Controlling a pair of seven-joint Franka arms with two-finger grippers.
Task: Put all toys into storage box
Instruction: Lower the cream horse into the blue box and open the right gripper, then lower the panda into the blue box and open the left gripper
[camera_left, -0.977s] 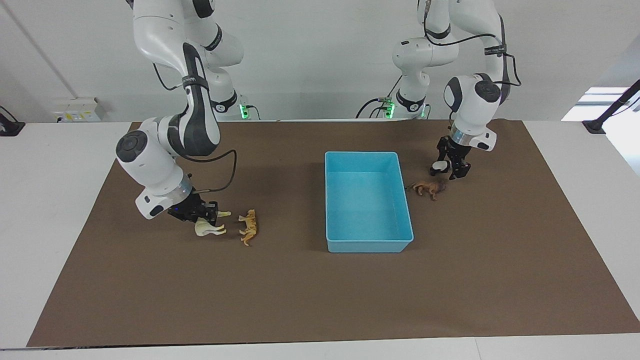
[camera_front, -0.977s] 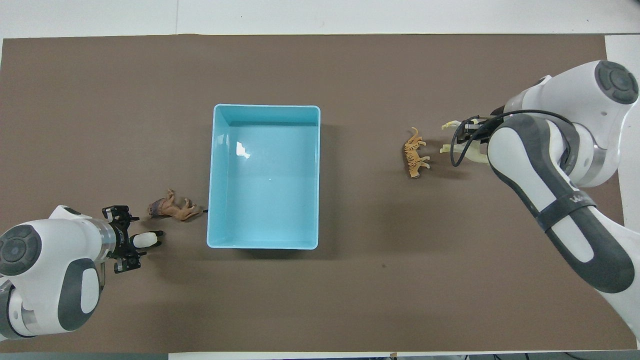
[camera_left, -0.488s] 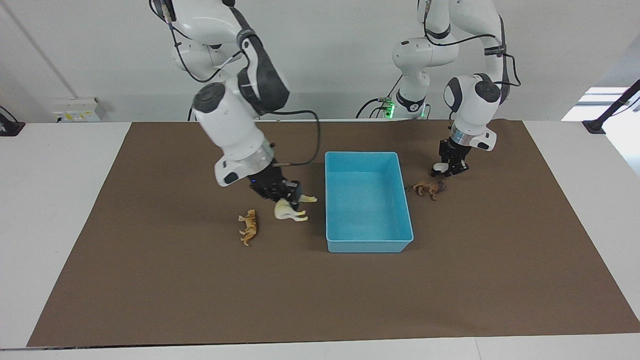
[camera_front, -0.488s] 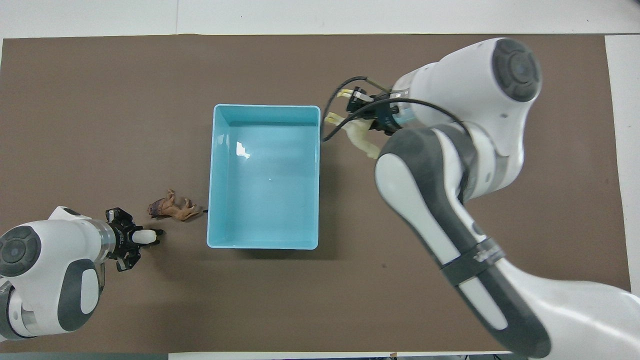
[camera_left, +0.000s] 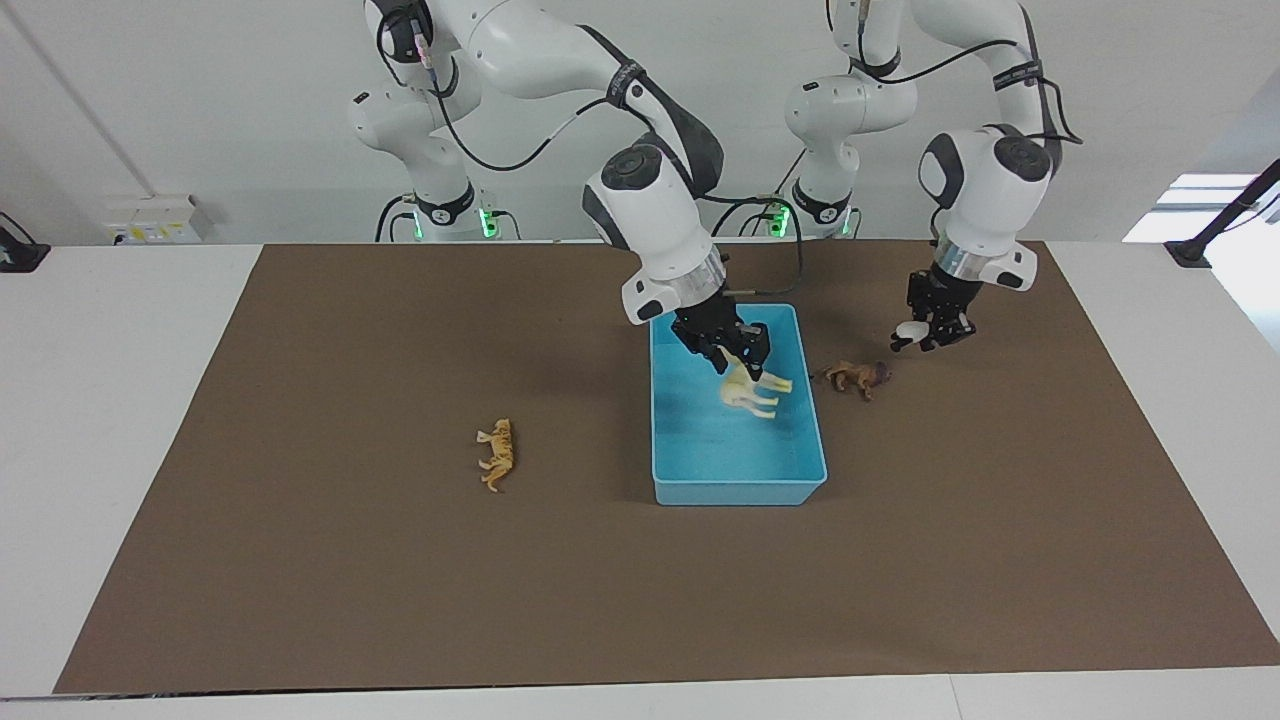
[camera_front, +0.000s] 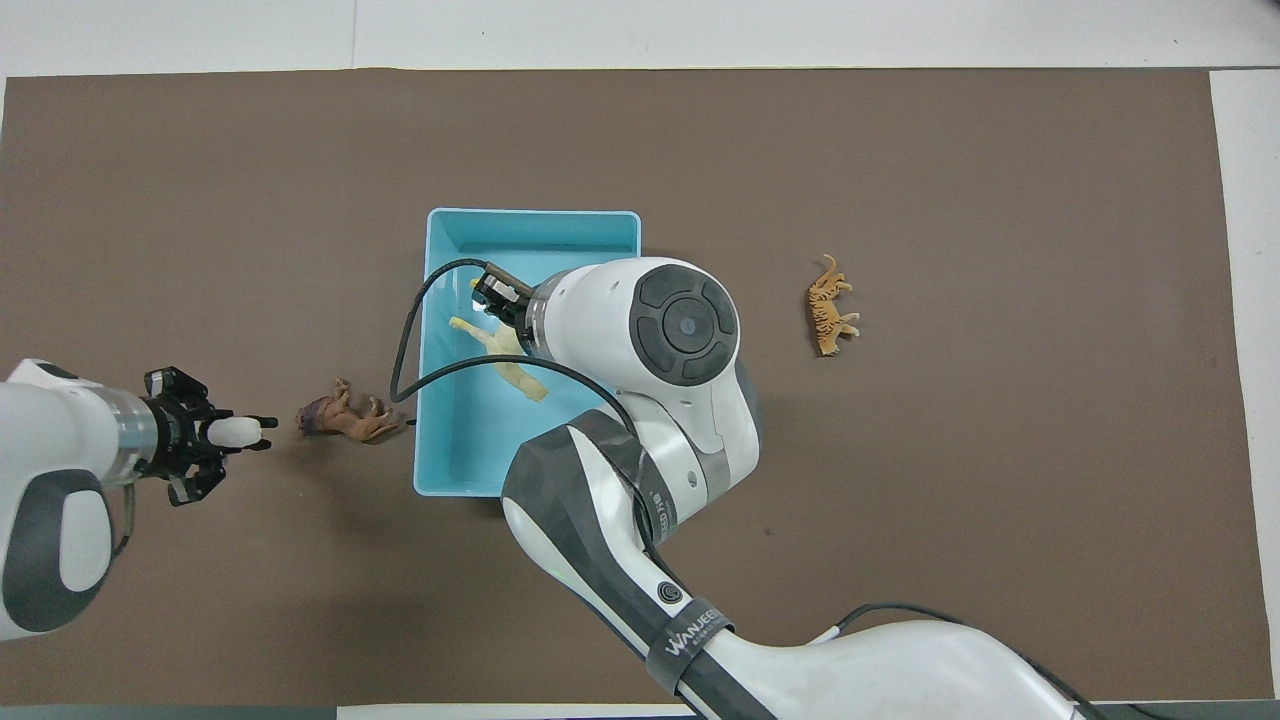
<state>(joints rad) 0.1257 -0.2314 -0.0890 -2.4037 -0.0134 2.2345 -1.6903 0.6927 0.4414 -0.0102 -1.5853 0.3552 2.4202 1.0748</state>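
The light blue storage box (camera_left: 735, 492) sits mid-mat and also shows in the overhead view (camera_front: 530, 214). My right gripper (camera_left: 735, 350) is over the box, letting go of the cream llama (camera_left: 750, 388), which is inside the box's outline (camera_front: 510, 365). My left gripper (camera_left: 930, 335) is shut on the black-and-white panda (camera_left: 906, 333) and holds it just above the mat, beside the lion. The panda also shows in the overhead view (camera_front: 235, 432). The brown lion (camera_left: 858, 376) lies on the mat beside the box, toward the left arm's end. The orange tiger (camera_left: 497, 453) lies toward the right arm's end.
A brown mat (camera_left: 640, 600) covers most of the white table (camera_left: 100, 400). The right arm's forearm hangs over the box and hides part of it in the overhead view (camera_front: 690, 330).
The right arm carried the llama from beside the tiger to over the box. The left gripper closed on the panda, lifted it slightly and shifted toward the left arm's end.
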